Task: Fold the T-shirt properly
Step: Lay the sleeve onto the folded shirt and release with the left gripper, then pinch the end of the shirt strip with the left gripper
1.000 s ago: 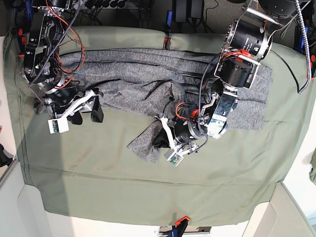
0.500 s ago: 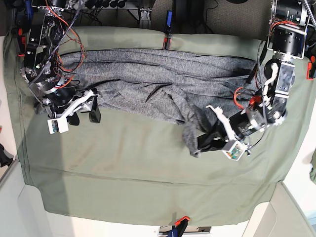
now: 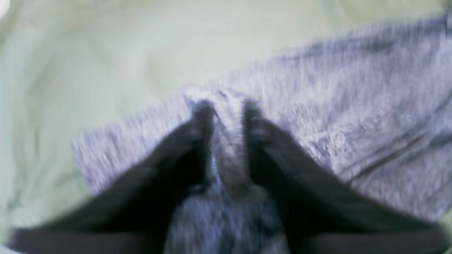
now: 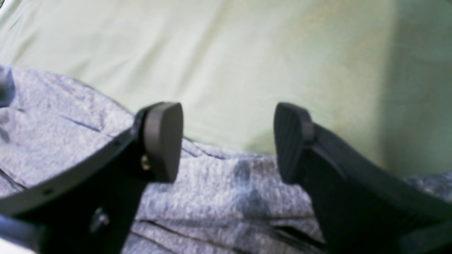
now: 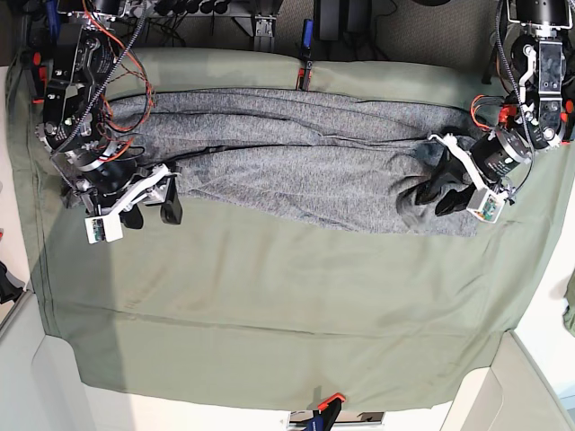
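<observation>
The heather-grey T-shirt (image 5: pixel 296 157) lies as a long crumpled band across the far half of the olive table cloth (image 5: pixel 269 296). My left gripper (image 5: pixel 440 193) at the shirt's right end is opening to let go of a pinched fold of the T-shirt (image 3: pixel 227 148); its dark fingers (image 3: pixel 197 141) show blurred in the left wrist view. My right gripper (image 5: pixel 154 206) is open and empty at the shirt's left end. In the right wrist view its fingertips (image 4: pixel 164 139) stand wide apart just above the shirt's edge (image 4: pixel 219 194).
The olive table cloth also shows in both wrist views (image 4: pixel 247 53) (image 3: pixel 106 53). Clamps hold the cloth at the far edge (image 5: pixel 303 76) and near edge (image 5: pixel 328 401). Cables and arm bases sit along the back.
My left gripper has pulled the gripped shirt fold from the table's middle out to the far right, stretching the shirt into a long band. The right arm has barely moved.
</observation>
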Robot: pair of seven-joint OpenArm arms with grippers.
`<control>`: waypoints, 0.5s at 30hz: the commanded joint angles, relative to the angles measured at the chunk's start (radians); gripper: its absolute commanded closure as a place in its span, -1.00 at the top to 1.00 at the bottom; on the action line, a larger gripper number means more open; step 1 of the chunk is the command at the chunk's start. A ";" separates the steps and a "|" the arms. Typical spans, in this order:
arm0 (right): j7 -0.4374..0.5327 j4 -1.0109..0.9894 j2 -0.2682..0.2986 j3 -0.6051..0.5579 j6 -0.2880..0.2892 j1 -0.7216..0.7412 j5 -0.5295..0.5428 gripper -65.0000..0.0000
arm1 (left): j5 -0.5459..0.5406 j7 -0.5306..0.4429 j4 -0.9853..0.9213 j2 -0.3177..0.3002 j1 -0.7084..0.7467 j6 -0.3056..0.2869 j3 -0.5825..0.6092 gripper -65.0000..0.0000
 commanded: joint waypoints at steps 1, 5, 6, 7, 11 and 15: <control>0.026 0.018 0.003 0.002 0.004 0.014 0.016 0.24 | -0.018 -0.013 0.017 -0.014 -0.002 -0.006 -0.010 -0.09; 0.026 0.018 0.003 0.002 0.004 0.014 0.016 0.24 | -0.022 0.013 0.018 -0.014 0.019 -0.006 -0.018 -0.06; 0.026 0.018 0.003 0.002 0.004 0.014 0.016 0.24 | -0.040 0.029 0.018 -0.014 0.020 0.033 -0.031 -0.06; 0.024 0.018 0.003 0.002 0.004 0.013 0.015 0.24 | -0.066 0.043 0.018 -0.014 0.020 0.058 -0.053 -0.06; 0.022 0.018 0.003 0.002 0.004 0.014 0.016 0.24 | -0.203 0.108 0.018 0.006 0.023 0.072 -0.208 -0.03; 0.024 0.018 0.003 0.002 0.004 0.014 0.016 0.24 | -0.335 0.232 0.017 0.013 0.026 0.018 -0.290 0.11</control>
